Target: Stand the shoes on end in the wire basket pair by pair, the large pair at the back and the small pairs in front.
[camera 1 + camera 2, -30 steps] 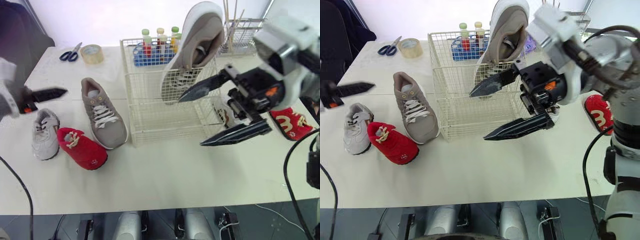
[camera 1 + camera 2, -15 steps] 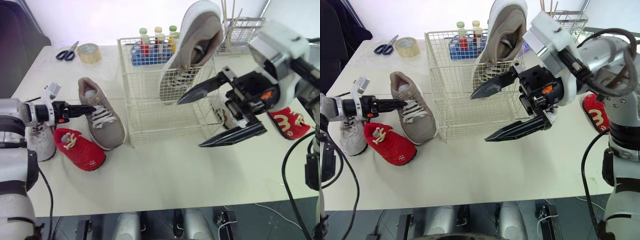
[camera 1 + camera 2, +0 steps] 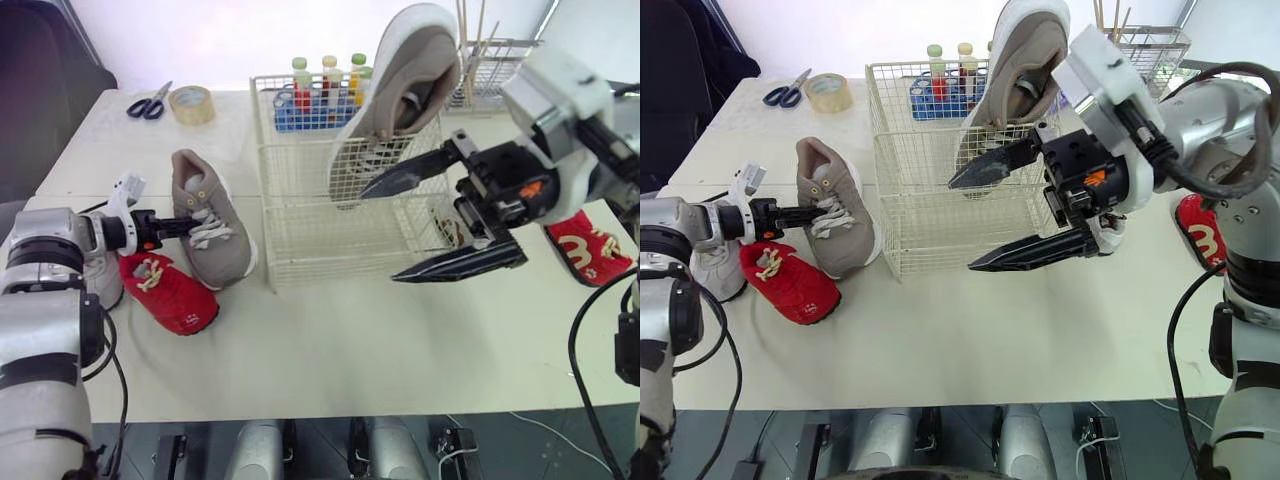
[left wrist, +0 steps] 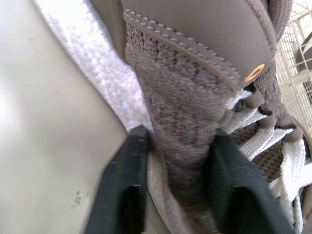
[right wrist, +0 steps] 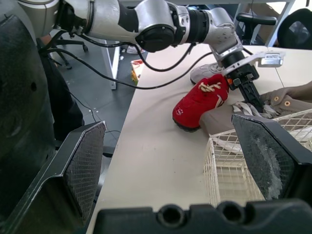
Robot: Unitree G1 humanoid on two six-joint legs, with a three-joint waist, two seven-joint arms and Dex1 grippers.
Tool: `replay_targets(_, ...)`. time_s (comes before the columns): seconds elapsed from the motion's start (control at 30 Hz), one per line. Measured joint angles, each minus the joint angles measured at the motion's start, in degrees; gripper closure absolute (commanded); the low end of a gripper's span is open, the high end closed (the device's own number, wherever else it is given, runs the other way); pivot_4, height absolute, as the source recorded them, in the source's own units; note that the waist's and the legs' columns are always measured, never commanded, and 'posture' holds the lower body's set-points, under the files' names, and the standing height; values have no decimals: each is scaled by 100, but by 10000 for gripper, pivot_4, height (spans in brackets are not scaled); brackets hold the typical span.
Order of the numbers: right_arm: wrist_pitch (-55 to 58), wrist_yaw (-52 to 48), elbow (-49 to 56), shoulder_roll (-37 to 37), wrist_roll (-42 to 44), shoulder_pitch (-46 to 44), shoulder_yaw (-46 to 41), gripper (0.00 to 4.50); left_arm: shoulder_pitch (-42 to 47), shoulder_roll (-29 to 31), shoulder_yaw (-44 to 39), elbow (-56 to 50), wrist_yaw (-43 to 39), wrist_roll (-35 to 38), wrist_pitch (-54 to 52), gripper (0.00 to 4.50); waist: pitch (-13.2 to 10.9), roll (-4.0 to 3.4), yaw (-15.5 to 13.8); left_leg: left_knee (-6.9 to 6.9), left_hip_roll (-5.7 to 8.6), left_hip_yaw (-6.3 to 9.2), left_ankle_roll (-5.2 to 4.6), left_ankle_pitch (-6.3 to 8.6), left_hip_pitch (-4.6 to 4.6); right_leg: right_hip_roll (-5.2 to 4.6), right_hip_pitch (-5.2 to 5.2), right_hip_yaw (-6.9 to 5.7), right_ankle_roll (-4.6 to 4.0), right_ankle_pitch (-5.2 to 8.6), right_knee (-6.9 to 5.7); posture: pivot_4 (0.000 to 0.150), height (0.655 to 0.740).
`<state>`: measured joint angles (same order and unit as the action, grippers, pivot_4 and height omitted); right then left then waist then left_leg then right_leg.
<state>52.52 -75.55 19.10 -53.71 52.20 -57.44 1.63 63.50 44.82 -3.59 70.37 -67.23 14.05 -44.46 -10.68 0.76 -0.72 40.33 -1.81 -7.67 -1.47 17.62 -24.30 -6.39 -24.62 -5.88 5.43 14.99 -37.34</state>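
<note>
A large taupe shoe lies on the table left of the white wire basket. My left gripper is shut on its upper by the laces; in the left wrist view both black fingers press the knit fabric between them. Its mate stands on end in the back of the basket. A small red shoe and a small white shoe lie by my left arm. Another red shoe lies at the far right. My right gripper hangs wide open before the basket's right half, holding nothing.
Scissors and a tape roll lie at the back left. A blue rack of bottles and a wire utensil holder stand behind the basket. A small pale shoe sits behind my right gripper.
My left gripper has come in from the left to the taupe shoe and closed on its upper. The right arm has stayed in place, still open.
</note>
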Motion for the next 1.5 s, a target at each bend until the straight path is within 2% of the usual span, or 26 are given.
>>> replay_targets(0.2, -35, 294, 3, 20, -30, 95, -59, 0, 0, 39, -654, 13, 448, 121, 233, 37850, -1, 2, 34, 0, -1, 2, 0, 0, -3, 1, -2, -9, 0, 0, -1, 1500, 7400)
replay_targets(0.3, 9, 496, -15, -28, 24, 177, -316, 0, -2, 146, -1173, -341, 787, 328, 678, 37850, -13, 21, 39, 0, -4, 11, 0, 0, -11, 0, -2, -15, 0, 0, -1, 1500, 7400)
replay_targets(0.47, 344, 899, 60, -378, 163, 559, -830, 0, -6, 751, -1991, -2051, 1047, 791, 1446, 37850, -18, 54, 63, -6, -2, 13, -3, 2, -13, -15, -3, -32, 1, -1, 2, 1500, 7400)
replay_targets(0.57, 433, 1151, 92, -389, 208, 687, -1000, 0, 148, 803, -2143, -3044, 1311, 1043, 1400, 37850, -18, 54, 32, -1, -1, 10, -3, 2, -10, -17, 2, -43, 3, -2, 1, 1500, 7400)
replay_targets(0.7, 433, 1379, 85, -556, 67, 875, -1085, 0, 432, 434, -2101, -4331, 1678, 1223, 1512, 37850, -17, 55, -57, 36, -1, 25, -9, 5, -16, -17, 20, -52, 3, -2, 1, 1500, 7400)
replay_targets(0.77, 391, 1475, 21, -613, -23, 924, -1142, 0, 662, -228, -1896, -5028, 2063, 1222, 1935, 37850, -17, 56, -143, 60, -2, 26, -20, 12, -15, -17, 32, -52, 18, -11, 1, 1500, 7400)
replay_targets(0.83, 364, 1526, 2, -627, -43, 938, -1153, 0, 715, -613, -1549, -5367, 2187, 1116, 2400, 37850, -15, 53, -152, 67, 1, 22, -24, 14, -14, -19, 37, -49, 25, -16, 3, 1500, 7400)
replay_targets(0.93, 334, 1600, -29, -745, -133, 1014, -1201, 0, 754, -1395, -1077, -5133, 2489, 685, 3485, 37850, -12, 48, -152, 69, 5, 21, -25, 14, -13, -16, 38, -50, 25, -17, 2, 1500, 7400)
replay_targets(1.03, 347, 1676, -25, -879, -138, 1089, -1338, 0, 828, -1825, -742, -4475, 2626, 324, 4304, 37850, -12, 48, -121, 62, 6, 14, -25, 14, -15, -9, 29, -50, 25, -17, 8, 1500, 7400)
replay_targets(1.3, 1072, 2477, 156, -1004, 300, 1474, -2086, 0, 957, -2219, -420, -3150, 2701, -258, 5867, 37850, -13, 48, -70, 56, 0, 12, -25, 15, -16, -10, 28, -50, 25, -17, 13, 1500, 7400)
replay_targets(1.5, 1613, 3404, 208, -489, 1152, 2053, -3080, 0, 957, -2406, -237, -2796, 2764, -485, 6529, 37850, -12, 49, -163, 62, -1, 19, -30, 17, -17, -17, 35, -54, 26, -18, 13, 1500, 7400)
